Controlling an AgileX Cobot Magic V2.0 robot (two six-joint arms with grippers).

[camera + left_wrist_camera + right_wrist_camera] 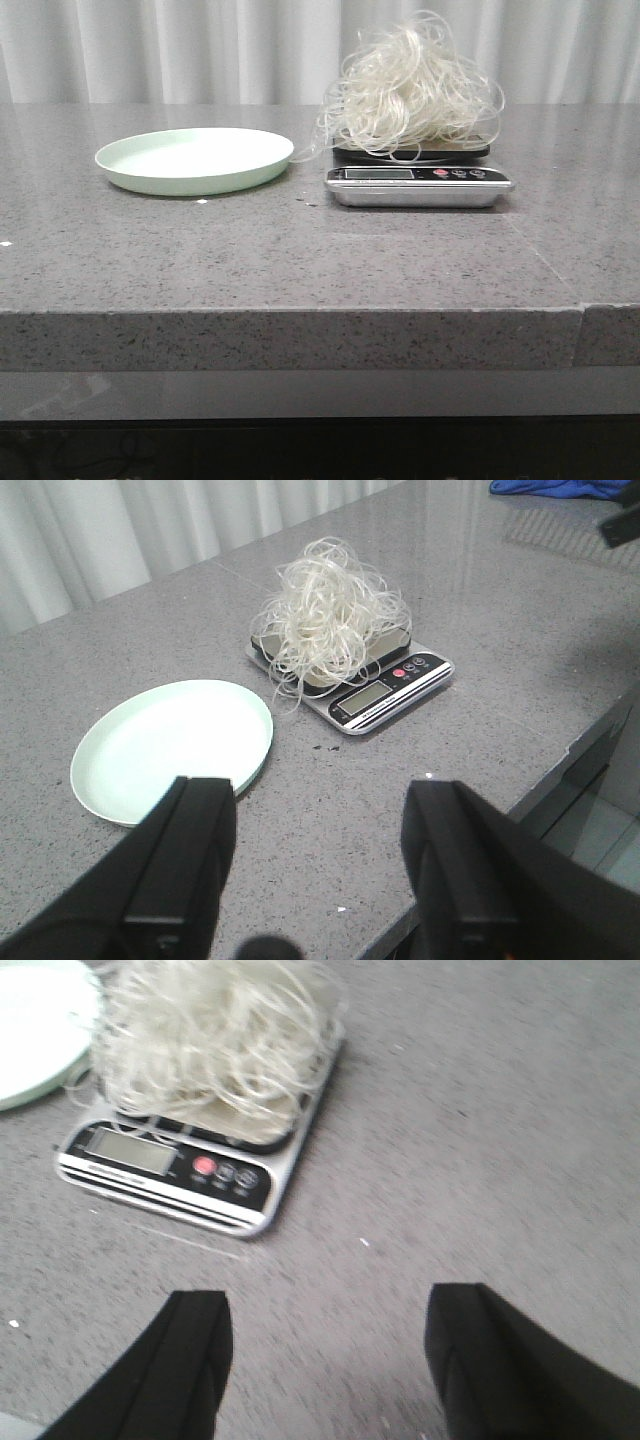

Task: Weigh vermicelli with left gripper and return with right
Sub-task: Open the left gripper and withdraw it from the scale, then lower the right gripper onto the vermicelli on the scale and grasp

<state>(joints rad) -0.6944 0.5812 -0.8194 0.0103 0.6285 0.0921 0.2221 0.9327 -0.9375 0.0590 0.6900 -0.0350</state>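
The vermicelli [412, 88], a fluffy tangle of whitish strands, lies on the silver kitchen scale [418, 186] at the middle right of the table. It also shows in the left wrist view [325, 620] and in the right wrist view [205, 1045]. The pale green plate [195, 159] stands bare to the left of the scale. My left gripper [320, 810] is open and holds nothing, above the table's front edge, well short of the scale [385, 695]. My right gripper [325, 1325] is open and holds nothing, above bare table near the scale [170, 1175]. Neither gripper shows in the front view.
The grey speckled table [300, 260] has a front edge close to the camera and a seam at the right. White curtains hang behind. A blue cloth [560, 488] lies far off in the left wrist view. Small crumbs [305, 200] lie between plate and scale.
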